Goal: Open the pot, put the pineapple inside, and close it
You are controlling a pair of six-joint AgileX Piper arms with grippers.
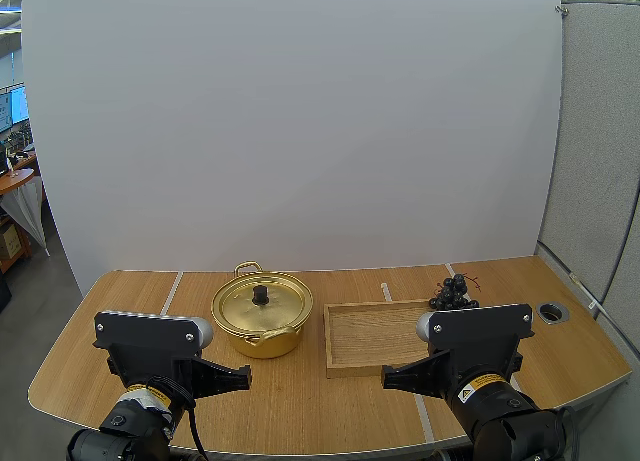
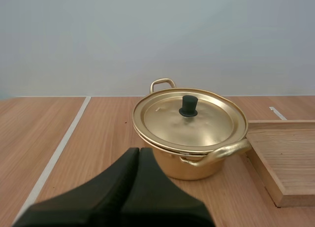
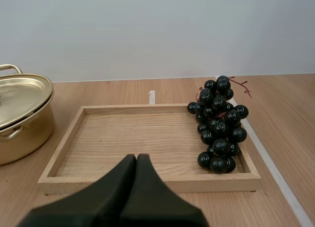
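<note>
High view, near edge: left gripper (image 1: pixel 243 378) and right gripper (image 1: pixel 388 379) hang low over the table (image 1: pixel 300 401), each with fingers clenched together on nothing, tips forward. Ahead of the left one, the gold pot (image 1: pixel 263 315) sits with its lid (image 2: pixel 189 118) seated, black knob (image 2: pixel 188 106) up and clear above for a reach. Wooden tray (image 1: pixel 375 336) lies just beside the pot, a narrow gap between. No pineapple visible; a bunch of dark grapes (image 3: pixel 219 123) rests on the tray's far right rim. Lidded pot fits either fruit unloaded or already sealed inside. Bare wood surrounds both.
</note>
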